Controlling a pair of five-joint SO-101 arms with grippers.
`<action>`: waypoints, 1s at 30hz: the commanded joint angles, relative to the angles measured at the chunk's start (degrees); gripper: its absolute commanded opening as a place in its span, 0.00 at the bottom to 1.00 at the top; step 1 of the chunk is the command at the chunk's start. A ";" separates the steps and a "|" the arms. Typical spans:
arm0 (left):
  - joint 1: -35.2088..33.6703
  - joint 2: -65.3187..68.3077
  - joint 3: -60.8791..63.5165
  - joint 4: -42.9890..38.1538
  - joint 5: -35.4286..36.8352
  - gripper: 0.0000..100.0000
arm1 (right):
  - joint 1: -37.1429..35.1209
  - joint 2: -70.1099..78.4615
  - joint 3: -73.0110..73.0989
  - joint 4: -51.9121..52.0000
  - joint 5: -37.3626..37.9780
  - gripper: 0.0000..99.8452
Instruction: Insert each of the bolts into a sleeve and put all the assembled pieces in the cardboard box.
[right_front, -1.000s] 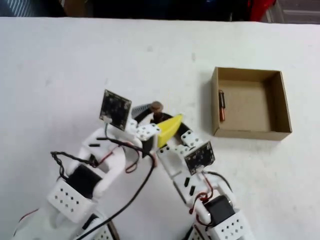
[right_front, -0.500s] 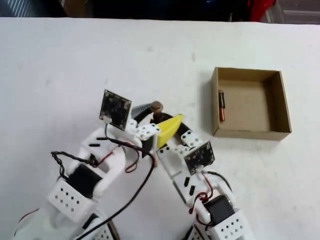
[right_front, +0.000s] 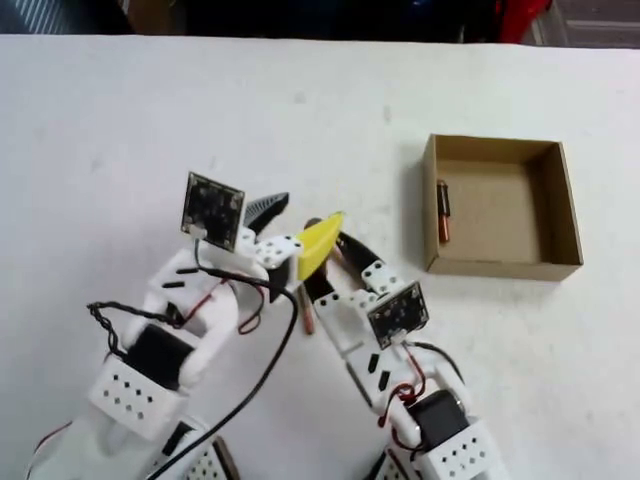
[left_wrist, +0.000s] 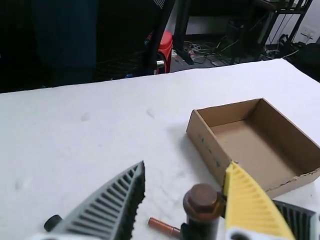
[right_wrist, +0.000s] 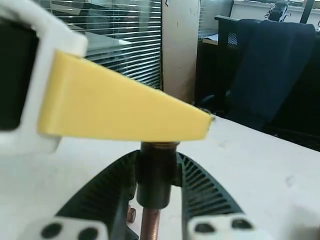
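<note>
If hunting for the short black cylindrical sleeve (right_wrist: 155, 187), look between the black ribbed fingers of the right gripper (right_wrist: 156, 167): clamped snug from both sides, held upright, toward the near middle of the white table (right_front: 150, 110). Copper-brown metal bolt (left_wrist: 202, 199) already dropped through it, round head on top, shank poking out underneath.

Left gripper (left_wrist: 185, 167) parked around that same bolt head, spread wide apart, gripping nothing. Grey ribbed finger (left_wrist: 112, 205) off to the left, clearly apart from the head. Yellow ribbed finger (right_wrist: 120, 107) on the right, just beside the head; can't tell whether actually touching. From above, hides most of the head.

Down on the table between the two arms, on the near side of the fingers: second copper-coloured threaded bolt (right_front: 308, 313), lying loose. Too small to tell which end has the head.

Way over on the right, well apart from both arms: open-topped brown cardboard box (right_front: 503, 268), squarish, low walls. Inside, flat on the floor and right up against the left wall: one assembled piece (right_front: 443, 212), dark at the far end, copper at the near end, lined up along that wall.
</note>
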 joint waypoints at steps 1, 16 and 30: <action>-0.92 -0.13 -2.99 -0.18 -0.62 0.27 | 0.84 -0.75 0.44 -0.84 0.70 0.02; -12.26 -0.22 -4.66 -0.18 -0.79 0.02 | 0.84 -0.75 0.44 0.31 0.70 0.02; -18.15 -0.22 4.57 -4.57 -0.88 0.02 | 4.79 -0.75 0.44 0.31 0.70 0.02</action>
